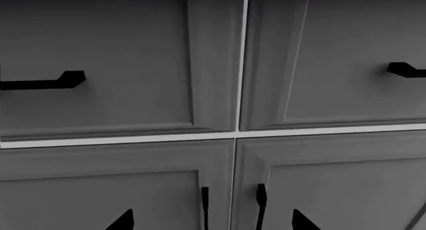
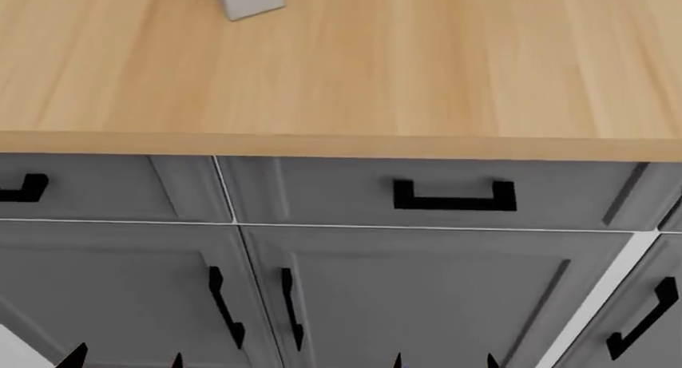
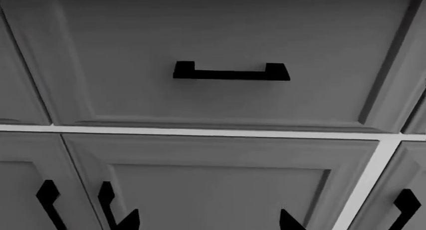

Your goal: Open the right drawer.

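Grey fronts fill the view under a wooden counter [image 2: 341,73]. At far left sits the left drawer [image 2: 96,188], then the right drawer [image 2: 319,194], shut, its bar handle [image 2: 455,196] straight ahead. Below hang cabinet doors [image 2: 426,296]. The left gripper [image 2: 123,358] and right gripper [image 2: 445,360] both stand spread and empty, well short of the fronts. The likely slip is grabbing the matching left handle, or a door handle below. Open room lies ahead; the counter edge overhangs the handle.
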